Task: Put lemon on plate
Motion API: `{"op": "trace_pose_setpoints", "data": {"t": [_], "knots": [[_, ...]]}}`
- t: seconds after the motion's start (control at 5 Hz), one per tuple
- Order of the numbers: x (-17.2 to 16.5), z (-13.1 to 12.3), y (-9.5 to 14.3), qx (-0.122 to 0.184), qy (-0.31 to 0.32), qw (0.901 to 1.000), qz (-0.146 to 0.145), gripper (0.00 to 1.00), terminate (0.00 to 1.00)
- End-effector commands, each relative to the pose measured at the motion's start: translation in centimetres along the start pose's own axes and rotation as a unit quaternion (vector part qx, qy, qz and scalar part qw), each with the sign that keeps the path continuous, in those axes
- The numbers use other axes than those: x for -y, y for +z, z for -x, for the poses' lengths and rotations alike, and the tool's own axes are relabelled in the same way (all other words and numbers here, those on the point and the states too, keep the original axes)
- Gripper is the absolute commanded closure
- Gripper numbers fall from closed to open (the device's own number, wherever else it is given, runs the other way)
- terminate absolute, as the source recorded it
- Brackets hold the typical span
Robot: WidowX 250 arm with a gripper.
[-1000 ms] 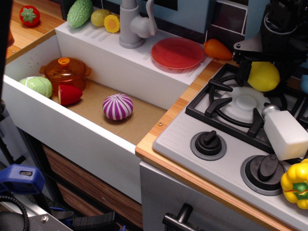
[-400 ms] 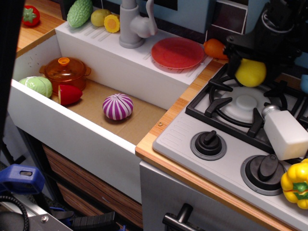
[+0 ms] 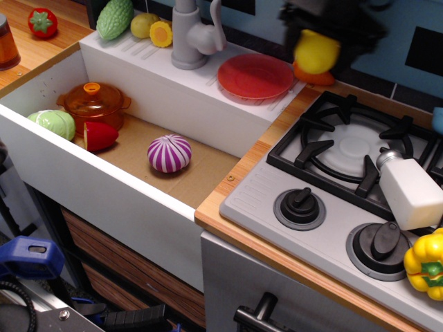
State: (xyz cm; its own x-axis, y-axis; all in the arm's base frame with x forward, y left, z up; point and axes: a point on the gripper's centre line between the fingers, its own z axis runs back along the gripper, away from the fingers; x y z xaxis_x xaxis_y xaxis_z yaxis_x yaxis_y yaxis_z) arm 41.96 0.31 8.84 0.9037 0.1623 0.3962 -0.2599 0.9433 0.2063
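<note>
The bright yellow lemon (image 3: 316,52) hangs in the air, held in my dark, motion-blurred gripper (image 3: 320,43), which is shut on it. It is just right of the red plate (image 3: 255,76), which lies flat on the white ledge behind the sink. The lemon is above an orange carrot-like toy (image 3: 313,76) at the plate's right edge. The gripper's fingers are blurred, but the lemon is carried between them.
A grey tap (image 3: 192,34) stands left of the plate. The sink (image 3: 131,111) holds an orange lidded pot (image 3: 93,102), a purple onion (image 3: 169,153) and other toys. The stove (image 3: 353,149) has a white shaker (image 3: 410,190); a yellow bell pepper (image 3: 426,264) sits at far right.
The gripper has carried the lemon up and to the left, from over the stove burner to beside the plate's right edge.
</note>
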Motion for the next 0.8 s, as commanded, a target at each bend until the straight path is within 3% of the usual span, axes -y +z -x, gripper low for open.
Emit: {"op": "trace_pose_setpoints", "data": {"t": [0.0, 0.2, 0.4, 0.6], "knots": [[-3.8, -2.1, -0.6, 0.073, -0.027, 0.9969, 0.015, 1.0, 0.0], [-5.2, -1.7, -2.2, 0.085, -0.048, 0.9951, 0.02, 1.0, 0.0], [-5.5, -1.8, -2.9, 0.098, -0.059, 0.9931, 0.026, 0.0, 0.0], [-5.1, -2.1, -4.3, 0.124, -0.065, 0.9897, 0.031, 0.0, 1.0]]}}
